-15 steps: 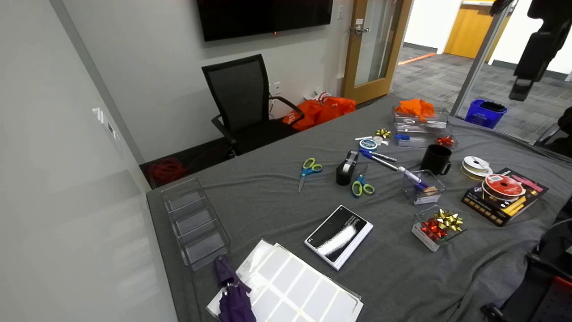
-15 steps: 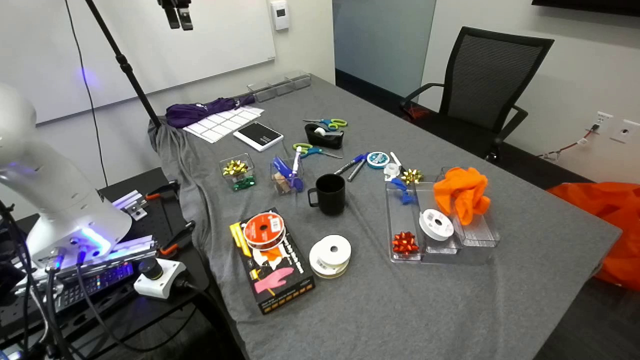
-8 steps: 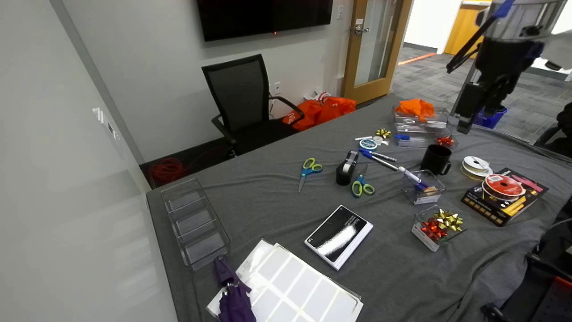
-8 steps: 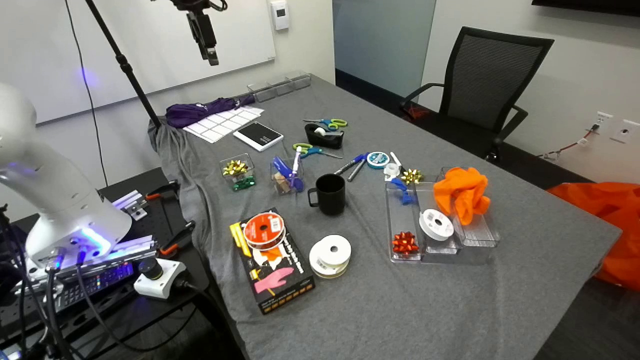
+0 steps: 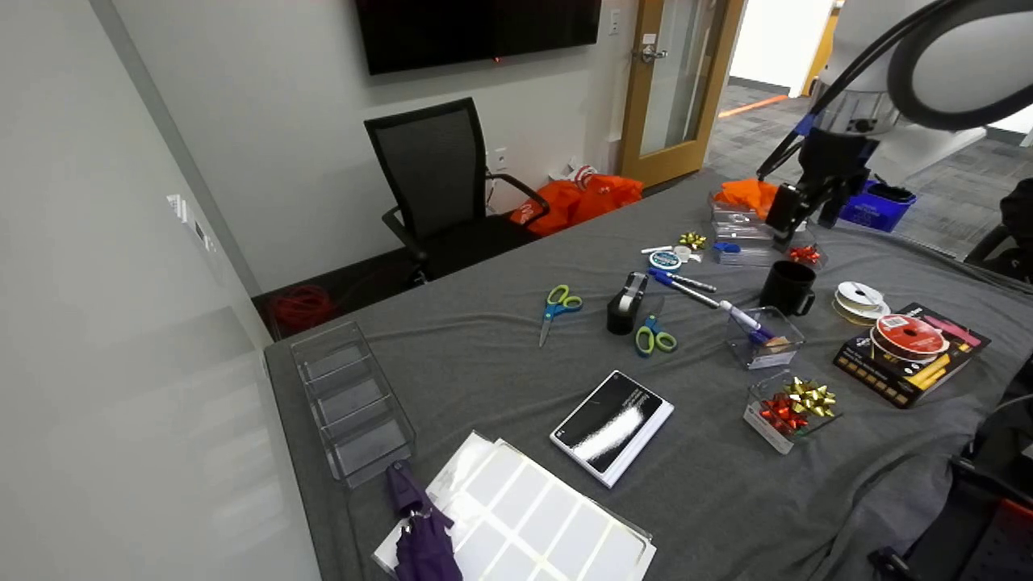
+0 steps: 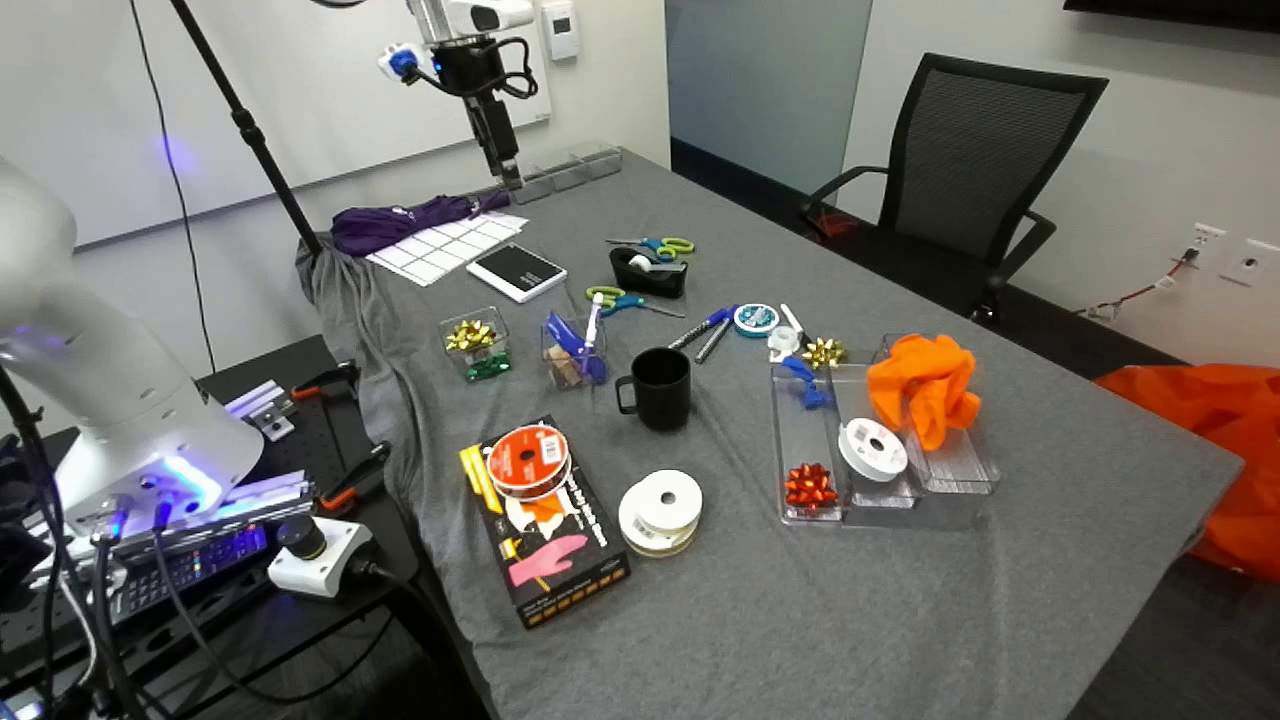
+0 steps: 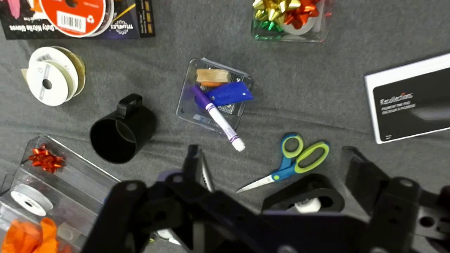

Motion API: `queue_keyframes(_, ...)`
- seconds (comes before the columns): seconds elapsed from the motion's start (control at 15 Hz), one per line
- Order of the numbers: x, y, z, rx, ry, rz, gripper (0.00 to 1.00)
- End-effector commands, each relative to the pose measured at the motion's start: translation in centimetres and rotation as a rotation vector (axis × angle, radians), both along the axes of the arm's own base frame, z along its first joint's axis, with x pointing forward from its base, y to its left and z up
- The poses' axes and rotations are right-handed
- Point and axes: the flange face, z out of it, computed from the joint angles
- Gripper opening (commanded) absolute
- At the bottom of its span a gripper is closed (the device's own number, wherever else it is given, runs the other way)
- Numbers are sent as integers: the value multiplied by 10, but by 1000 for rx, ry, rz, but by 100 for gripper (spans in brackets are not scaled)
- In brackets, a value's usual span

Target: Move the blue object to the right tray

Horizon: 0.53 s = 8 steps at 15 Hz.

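My gripper (image 7: 272, 154) is open and empty, held above the table; it also shows in both exterior views (image 5: 805, 227) (image 6: 512, 178). In the wrist view scissors and a tape dispenser lie below and between its fingers. A blue flat item (image 7: 230, 94) lies in a small clear box (image 7: 190, 117) with a purple marker and a wooden piece; it also shows in an exterior view (image 6: 568, 338). Another blue thing, a small ribbon or clip (image 6: 812, 396), lies in a clear divided tray (image 6: 780, 450); it also shows in an exterior view (image 5: 726, 247).
The divided tray also holds an orange cloth (image 6: 925, 385), a white spool and a red bow. A black mug (image 7: 123, 131) stands beside the small box. Another clear divided tray (image 5: 332, 436) stands at the table's other end. A bow box (image 7: 288, 37) and notebook-like box (image 7: 411, 102) are nearby.
The arm has come down towards the table; the gripper has moved left and down in an exterior view, right and down in an exterior view. The table's objects have not moved.
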Motion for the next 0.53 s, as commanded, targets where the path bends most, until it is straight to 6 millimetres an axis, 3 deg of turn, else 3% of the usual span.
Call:
queue_keyframes(0.0,8,-26,-25,-16,-16,-1,100)
queue_keyframes(0.2,4,-38,-39,13,-2,52,100)
queue_keyframes(0.27,8,-31,-32,2,3,17,100)
queue_keyframes(0.47,7,-35,-37,3,11,33,100)
